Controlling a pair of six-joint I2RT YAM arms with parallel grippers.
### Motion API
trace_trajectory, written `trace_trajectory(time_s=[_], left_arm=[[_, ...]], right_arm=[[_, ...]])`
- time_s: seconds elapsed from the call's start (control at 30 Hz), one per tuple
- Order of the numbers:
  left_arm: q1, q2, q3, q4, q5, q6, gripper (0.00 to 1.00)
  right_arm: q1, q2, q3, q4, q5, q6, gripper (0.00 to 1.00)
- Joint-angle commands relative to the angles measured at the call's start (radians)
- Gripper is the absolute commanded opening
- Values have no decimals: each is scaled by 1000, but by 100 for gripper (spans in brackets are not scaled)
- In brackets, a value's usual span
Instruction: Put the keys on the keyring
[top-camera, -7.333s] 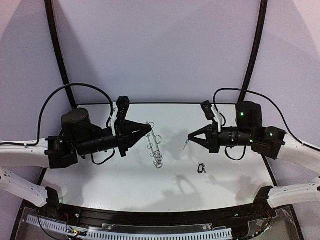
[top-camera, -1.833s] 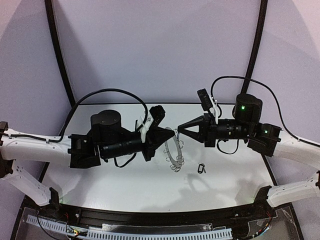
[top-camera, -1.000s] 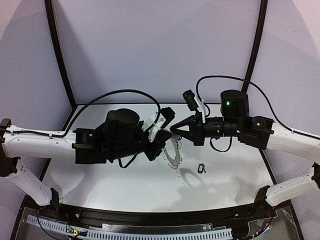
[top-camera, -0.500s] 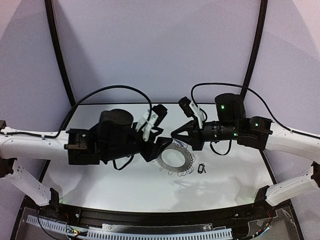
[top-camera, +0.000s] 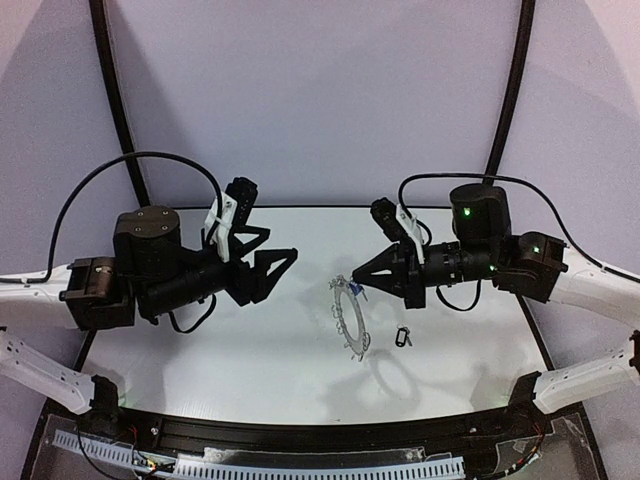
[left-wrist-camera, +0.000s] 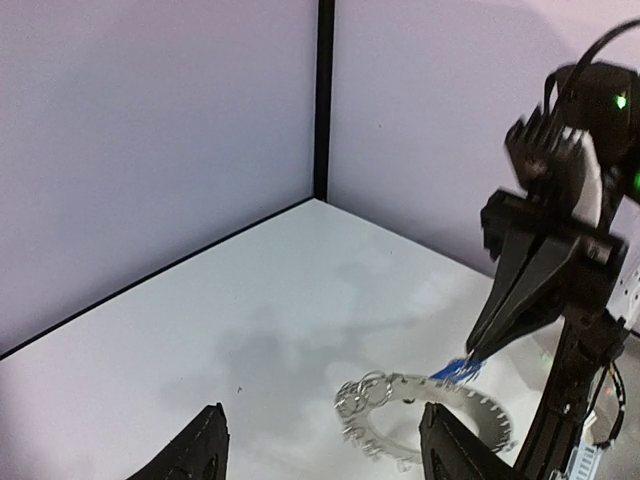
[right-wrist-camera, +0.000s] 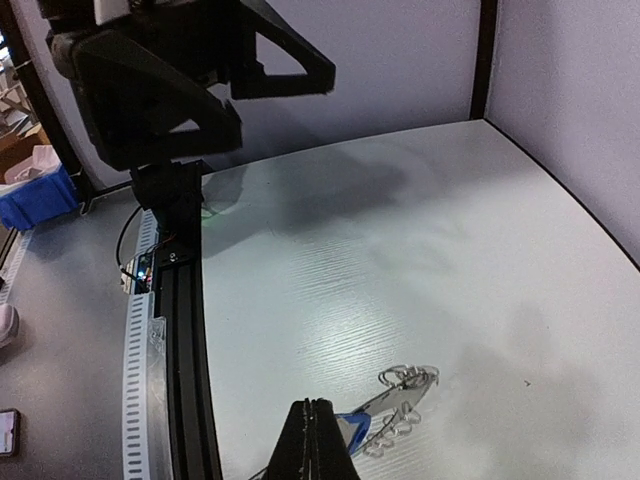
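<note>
**Top external view.** The left gripper (top-camera: 280, 274) stands with its jaws spread and empty, well apart from the keyring (top-camera: 349, 318). The right gripper (top-camera: 360, 286) is pinched on the blue-tagged key (top-camera: 352, 288) at the ring's upper rim. The ring is tilted over the table (top-camera: 250, 350), and whether its lower edge rests there cannot be told. The black-headed key (top-camera: 403, 337) lies just beside it on the table, so 1 of 2 keys is unhandled.

**Left wrist view.** With nothing between the 2 fingers (left-wrist-camera: 210, 448), the ring has no steadying hold. The blue tag meets a cluster of wire loops, but whether it is threaded cannot be told.

**Right wrist view.** Only the narrow tips grip the tag (right-wrist-camera: 347, 428), and the ring (right-wrist-camera: 400, 398) lies beyond them.

**Risks, as judged.** If the key is not fully threaded, pulling away would drag the ring or free the key. The thin loops could snag the fingertips. A shifting ring could also knock the loose key aside.
</note>
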Motion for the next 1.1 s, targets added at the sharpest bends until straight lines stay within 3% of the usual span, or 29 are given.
trace_trajectory(time_s=[0.0, 0.33, 0.43, 0.83, 1.07], left_arm=[[19, 11, -19, -52, 119, 34, 66], [25, 191, 134, -147, 442, 188, 57], [30, 240, 185, -195, 477, 212, 51], [67, 291, 227, -219, 551, 256, 47], [73, 321, 259, -245, 670, 279, 46]], right_arm=[[3, -23, 21, 1, -66, -33, 0], [2, -18, 33, -3, -144, -27, 0], [3, -19, 34, -7, -154, -27, 0], [3, -19, 44, -25, -195, -39, 0], [3, -2, 55, -23, -193, -41, 0]])
